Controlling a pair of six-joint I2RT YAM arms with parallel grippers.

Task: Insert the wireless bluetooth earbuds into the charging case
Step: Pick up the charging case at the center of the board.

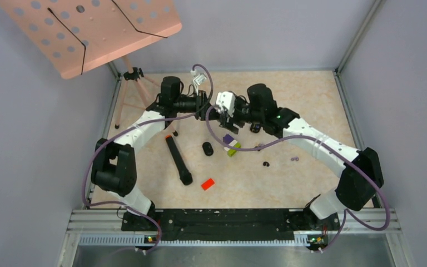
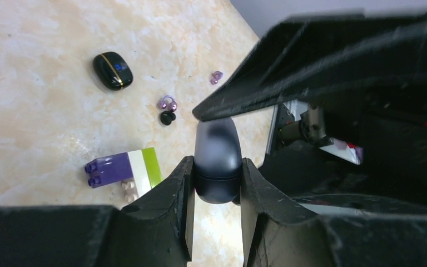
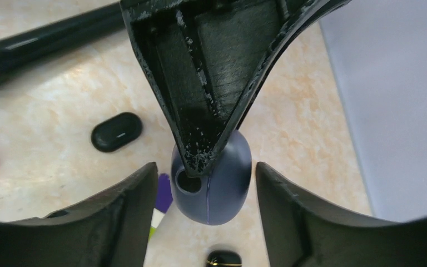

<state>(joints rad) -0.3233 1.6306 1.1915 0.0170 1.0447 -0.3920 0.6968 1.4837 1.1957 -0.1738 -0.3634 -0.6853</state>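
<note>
Case (image 2: 217, 161) clamped in left jaws (right jaws flanking).

Pale grey walls (image 1: 28, 167) enclose the beige marbled worktop (image 1: 289, 183), and a perforated pink board (image 1: 89, 30) on a tripod (image 1: 135, 74) stands beyond the left claw (image 1: 207, 104).

Left gripper (image 2: 217, 167) is clamping a dark blue-grey pebble case (image 2: 217, 146) between both fingers, with the case's long axis pointing away from the camera. Right gripper's finger (image 2: 322, 67) is filling the upper right, its tip overlapping the case's far end; can't tell if it's touching. On the marbled table (image 2: 44, 33), a black case with gold seam (image 2: 112, 70) is lying well apart at far left. Purple earbud (image 2: 168, 102) and black earbud (image 2: 167, 117) are sitting just beside each other, with a second purple earbud (image 2: 217, 77) near them. Purple-white-green toy block (image 2: 125, 168) is lying just left of the gripper.
</note>
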